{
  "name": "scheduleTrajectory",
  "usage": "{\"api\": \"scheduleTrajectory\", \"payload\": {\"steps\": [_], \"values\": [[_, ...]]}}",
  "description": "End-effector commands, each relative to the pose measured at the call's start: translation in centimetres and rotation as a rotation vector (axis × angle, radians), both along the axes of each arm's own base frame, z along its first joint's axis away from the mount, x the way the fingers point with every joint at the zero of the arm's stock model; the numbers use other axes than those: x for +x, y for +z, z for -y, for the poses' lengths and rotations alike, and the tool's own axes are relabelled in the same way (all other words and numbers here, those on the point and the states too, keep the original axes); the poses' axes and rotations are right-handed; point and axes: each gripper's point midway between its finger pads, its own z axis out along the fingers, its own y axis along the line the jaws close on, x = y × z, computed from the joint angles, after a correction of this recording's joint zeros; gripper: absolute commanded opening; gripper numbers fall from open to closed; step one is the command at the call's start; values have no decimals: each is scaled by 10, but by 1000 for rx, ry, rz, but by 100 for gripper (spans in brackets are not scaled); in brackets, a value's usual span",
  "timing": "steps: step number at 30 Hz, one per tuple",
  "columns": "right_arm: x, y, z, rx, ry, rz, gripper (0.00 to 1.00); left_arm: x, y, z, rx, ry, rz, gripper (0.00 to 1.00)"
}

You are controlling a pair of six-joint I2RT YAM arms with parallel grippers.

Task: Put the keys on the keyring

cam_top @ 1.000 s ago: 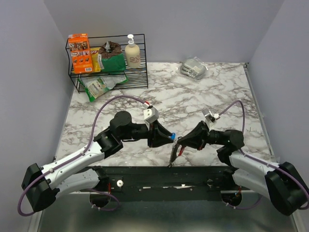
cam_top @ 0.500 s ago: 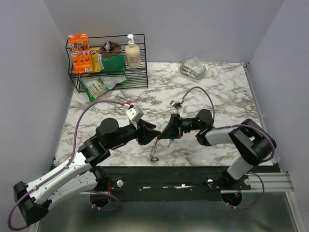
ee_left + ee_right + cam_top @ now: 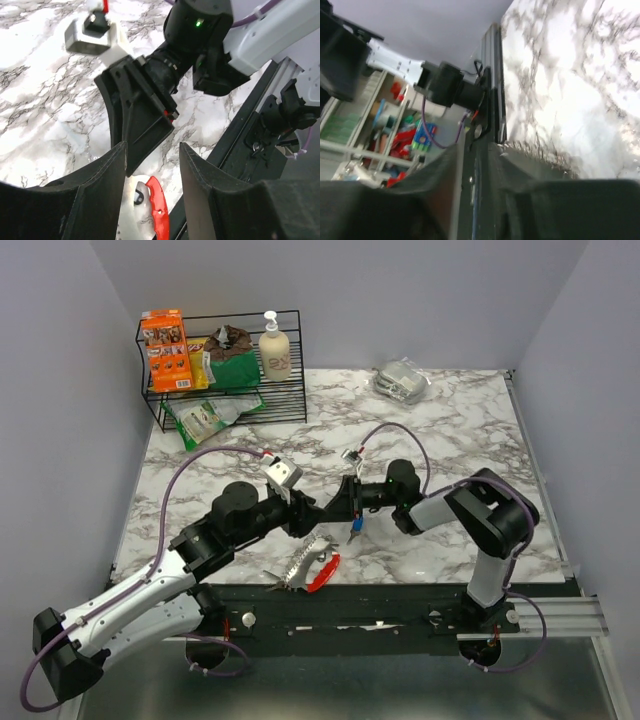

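Note:
The keyring lies flat on the marble near the front edge: a red clip (image 3: 322, 572) joined to a short silver chain (image 3: 291, 575). The clip also shows in the left wrist view (image 3: 158, 211), below and between my left fingers. My left gripper (image 3: 312, 516) is open and empty above the keyring (image 3: 152, 148). My right gripper (image 3: 349, 508) faces it, tip to tip, and is opening near a blue-headed key (image 3: 356, 527). In the right wrist view the jaws (image 3: 474, 150) are part open and empty. No other keys are visible.
A black wire rack (image 3: 285, 405) at the back left holds an orange box (image 3: 165, 348), green bags and a soap bottle (image 3: 274, 349). A silver packet (image 3: 402, 380) lies at the back right. The black front rail (image 3: 400, 602) runs just below the keyring.
The keyring hung between the gripper tips half a second ago; now it lies on the table near the front edge. Both grippers have moved slightly and stay tip to tip.

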Motion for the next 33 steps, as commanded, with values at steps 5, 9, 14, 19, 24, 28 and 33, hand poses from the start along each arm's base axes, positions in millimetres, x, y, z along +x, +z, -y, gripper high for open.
{"api": "scheduleTrajectory", "payload": {"steps": [5,9,14,19,24,28,33], "values": [[54,9,-2,-161,-249,238,71,11,-4,-7,30,59,10,56],[65,13,6,-222,-338,260,80,13,-14,-13,62,88,-14,56],[75,26,35,-291,-512,331,88,13,-38,-16,110,115,-92,57],[68,24,62,-362,-608,341,91,14,-68,-14,162,124,-184,57],[64,25,87,-413,-694,345,96,23,-105,-11,244,166,-333,56],[62,23,104,-438,-749,337,98,33,-127,-5,311,188,-409,52],[57,18,117,-458,-771,332,99,45,-147,6,375,196,-451,41]]}}
